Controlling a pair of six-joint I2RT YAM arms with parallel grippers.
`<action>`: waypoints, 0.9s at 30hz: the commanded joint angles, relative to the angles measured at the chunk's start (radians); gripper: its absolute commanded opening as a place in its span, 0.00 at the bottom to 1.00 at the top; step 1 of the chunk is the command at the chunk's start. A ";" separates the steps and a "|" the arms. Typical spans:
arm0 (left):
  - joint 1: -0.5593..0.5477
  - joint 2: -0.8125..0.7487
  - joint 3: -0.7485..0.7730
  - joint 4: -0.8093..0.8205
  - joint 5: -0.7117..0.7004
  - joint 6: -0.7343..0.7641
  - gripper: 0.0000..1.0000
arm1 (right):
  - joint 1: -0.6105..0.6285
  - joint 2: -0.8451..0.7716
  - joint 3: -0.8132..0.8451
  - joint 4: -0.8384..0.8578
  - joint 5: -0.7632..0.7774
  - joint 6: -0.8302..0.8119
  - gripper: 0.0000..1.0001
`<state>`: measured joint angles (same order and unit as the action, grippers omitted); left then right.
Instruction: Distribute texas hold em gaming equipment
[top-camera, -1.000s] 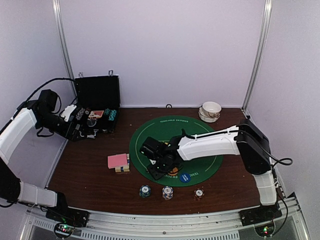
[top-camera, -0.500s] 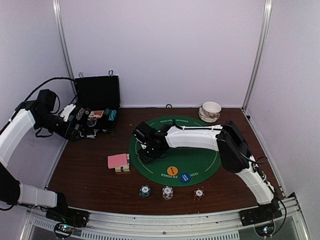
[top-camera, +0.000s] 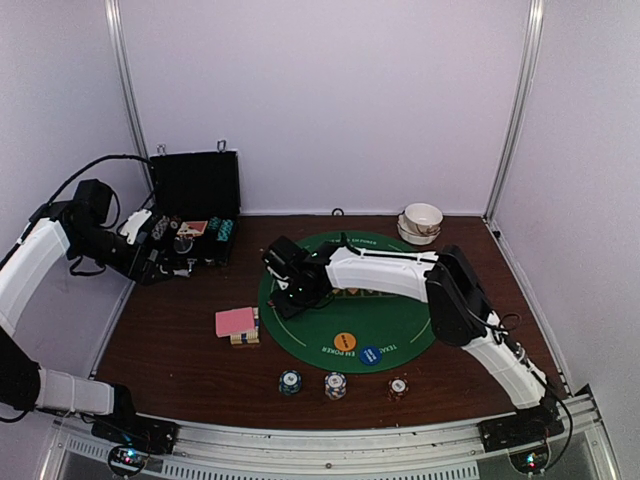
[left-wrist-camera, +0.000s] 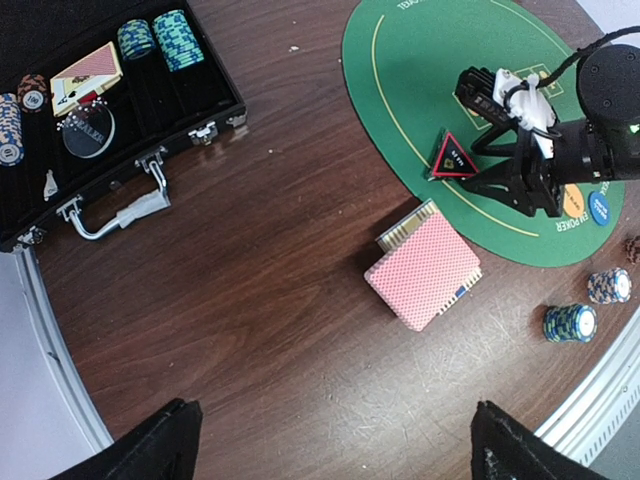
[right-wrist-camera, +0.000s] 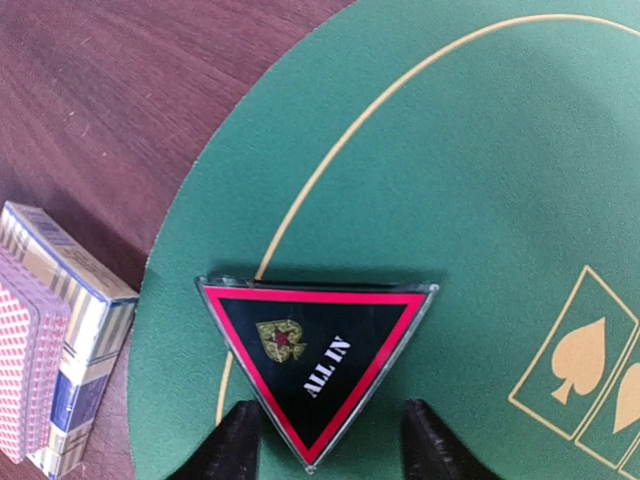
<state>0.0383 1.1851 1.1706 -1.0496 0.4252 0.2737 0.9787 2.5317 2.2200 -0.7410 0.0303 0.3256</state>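
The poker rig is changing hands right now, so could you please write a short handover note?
The left gripper is open and empty above the table.
The right gripper is open, astride the triangular marker lying on the green mat.
Done: orange disc and blue disc on the mat, three chip stacks in front of it.
Left: card pack beside the mat undealt; spare chips and spare cards in the case.

top cam high at near edge, whole table (top-camera: 170, 350) framed, left wrist high, facing down, right wrist close over mat (right-wrist-camera: 480, 150) edge, both share triangular marker (right-wrist-camera: 315, 350)
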 joint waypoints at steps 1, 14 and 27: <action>0.008 -0.011 0.035 -0.015 0.024 0.015 0.98 | -0.006 -0.129 -0.093 0.005 0.020 -0.011 0.58; 0.008 -0.014 0.061 -0.055 0.036 0.025 0.98 | 0.027 -0.643 -0.857 0.214 -0.020 0.121 0.91; 0.008 -0.012 0.073 -0.070 0.050 0.033 0.98 | 0.043 -0.624 -0.956 0.242 -0.022 0.178 0.85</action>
<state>0.0395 1.1851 1.2068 -1.1099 0.4511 0.2909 1.0199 1.8763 1.2564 -0.5262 0.0063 0.4812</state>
